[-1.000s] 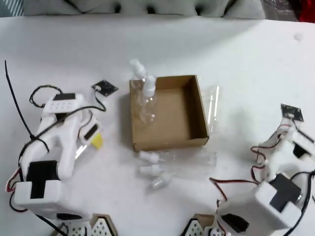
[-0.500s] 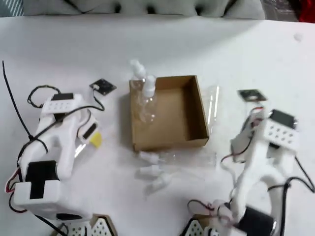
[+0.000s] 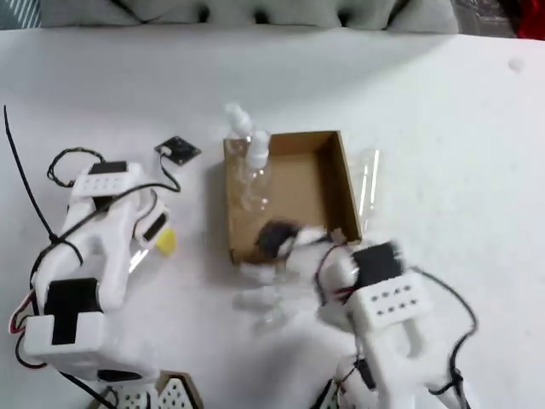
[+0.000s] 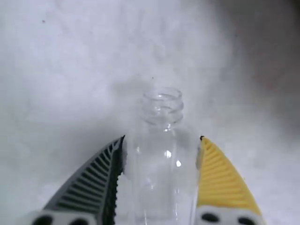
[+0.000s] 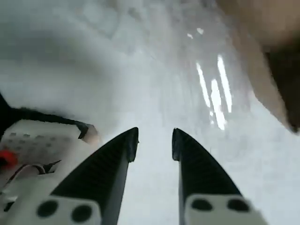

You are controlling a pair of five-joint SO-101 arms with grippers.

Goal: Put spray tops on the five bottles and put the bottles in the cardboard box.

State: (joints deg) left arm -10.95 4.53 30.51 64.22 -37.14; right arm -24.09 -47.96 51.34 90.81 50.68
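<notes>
White desk [image 3: 426,94] carries the cardboard box [image 3: 347,187], close to the right pincer [image 5: 154,138], whose fingers stand narrowly parted with nothing between them. The left pincer [image 4: 161,140] grips a clear, topless bottle [image 4: 161,108]. Loose spray tops [image 3: 252,298] lie near the right pincer.

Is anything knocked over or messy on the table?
A bit. Spray tops lie loose on their sides in front of the box. A loose bottle lies flat beside the box's right wall. The left gripper grips an open bottle with no top on.
</notes>
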